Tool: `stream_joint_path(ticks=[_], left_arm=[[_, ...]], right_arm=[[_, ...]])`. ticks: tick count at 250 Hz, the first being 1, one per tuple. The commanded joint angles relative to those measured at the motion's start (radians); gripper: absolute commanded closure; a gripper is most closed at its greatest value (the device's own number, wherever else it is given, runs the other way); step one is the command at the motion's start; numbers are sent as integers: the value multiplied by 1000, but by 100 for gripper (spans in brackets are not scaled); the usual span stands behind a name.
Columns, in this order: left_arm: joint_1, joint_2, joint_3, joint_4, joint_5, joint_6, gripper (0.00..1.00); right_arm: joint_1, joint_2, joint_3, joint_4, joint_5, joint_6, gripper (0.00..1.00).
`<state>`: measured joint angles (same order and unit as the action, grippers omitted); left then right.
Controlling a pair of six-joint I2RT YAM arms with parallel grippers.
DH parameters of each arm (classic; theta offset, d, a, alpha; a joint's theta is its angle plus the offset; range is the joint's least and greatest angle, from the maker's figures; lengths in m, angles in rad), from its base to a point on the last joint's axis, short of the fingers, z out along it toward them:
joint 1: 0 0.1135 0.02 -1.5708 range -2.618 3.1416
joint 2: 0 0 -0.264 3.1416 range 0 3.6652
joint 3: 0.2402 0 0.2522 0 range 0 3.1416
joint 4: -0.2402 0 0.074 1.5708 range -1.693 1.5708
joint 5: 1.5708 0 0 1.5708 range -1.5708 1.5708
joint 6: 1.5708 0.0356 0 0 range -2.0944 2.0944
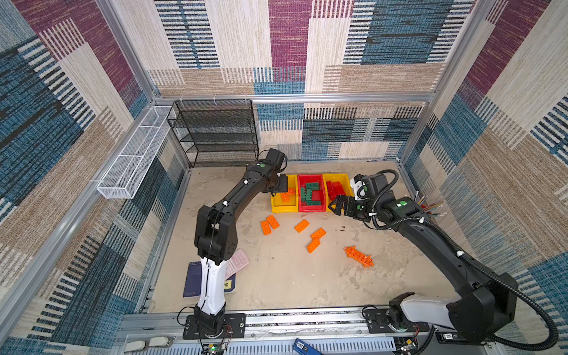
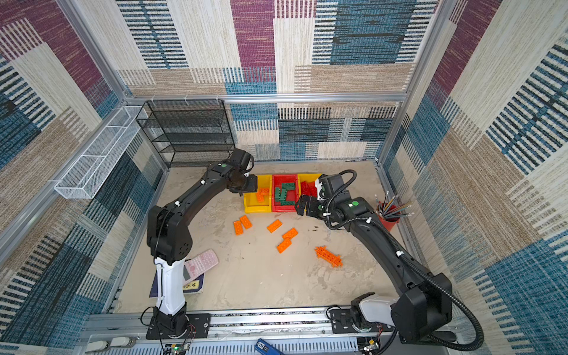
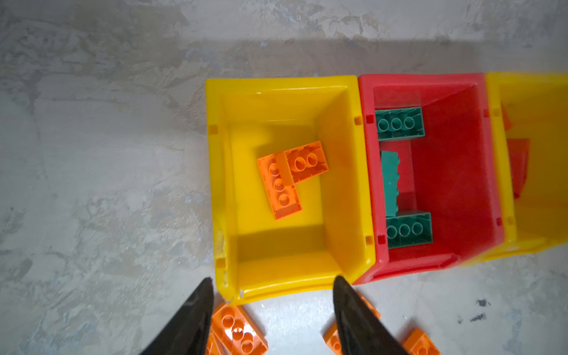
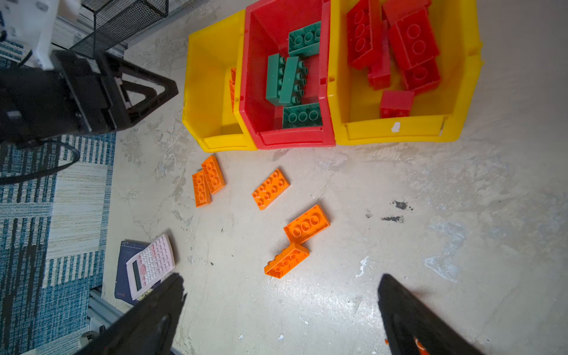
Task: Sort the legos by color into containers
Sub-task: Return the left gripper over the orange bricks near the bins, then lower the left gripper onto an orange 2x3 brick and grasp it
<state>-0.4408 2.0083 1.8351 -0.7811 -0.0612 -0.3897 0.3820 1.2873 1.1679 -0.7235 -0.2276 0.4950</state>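
Left gripper [image 3: 273,278]: jaws partway apart, nothing between them. It hangs over the sloped front lip of the left yellow bin [image 3: 215,172]. Two orange bricks [image 3: 279,184] lie in that bin, overlapping in an L.

Right gripper [image 1: 335,206]: jaws wide apart, empty, hovering at the front of the bins where the red bin [image 1: 310,209] meets the right yellow bin [image 4: 399,132]. The green bricks [image 4: 289,80] are in the red bin and the red bricks [image 4: 408,40] in the right yellow one, so I'd say only orange is left.

Loose orange pieces sit on the counter [image 1: 276,276], all on my side of the bins. A touching pair [image 1: 269,224] lies just in front of the left yellow bin, long axes running roughly away from me, nearest the left gripper. One single [image 1: 301,226] lies diagonally, between the arms. Two more [image 1: 318,233] [image 1: 313,245] meet corner to end. The spiky lattice piece [image 1: 359,256] lies diagonally, nearer the right arm.

My call: the left arm takes the pair next, by dropping back and down from the lip. Because the two touch along their long sides, there's no gap there for a jaw. I'd grip one brick across its ends or nudge them apart.

There's bare counter all round the bricks. The calculator [image 2: 201,264] by the left arm's base and the pencil cup [image 2: 390,219] at the right edge are well apart from them.
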Motion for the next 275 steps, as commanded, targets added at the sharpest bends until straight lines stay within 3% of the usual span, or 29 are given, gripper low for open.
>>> stream_joint_path(ticks=[1, 50, 95, 172, 275], left_arm=[[0, -111, -142, 32, -57, -43, 40], [1, -307, -477, 142, -15, -170, 41], [0, -343, -650, 219, 16, -233, 41], [0, -296, -709, 246, 20, -216, 38], [0, -198, -676, 254, 22, -180, 38]], right_arm=[[1, 4, 6, 12, -24, -12, 0], [7, 13, 18, 12, -49, -21, 0], [21, 27, 66, -18, -42, -30, 0], [93, 31, 92, -63, 2, -4, 0], [235, 50, 83, -37, 41, 91, 0]])
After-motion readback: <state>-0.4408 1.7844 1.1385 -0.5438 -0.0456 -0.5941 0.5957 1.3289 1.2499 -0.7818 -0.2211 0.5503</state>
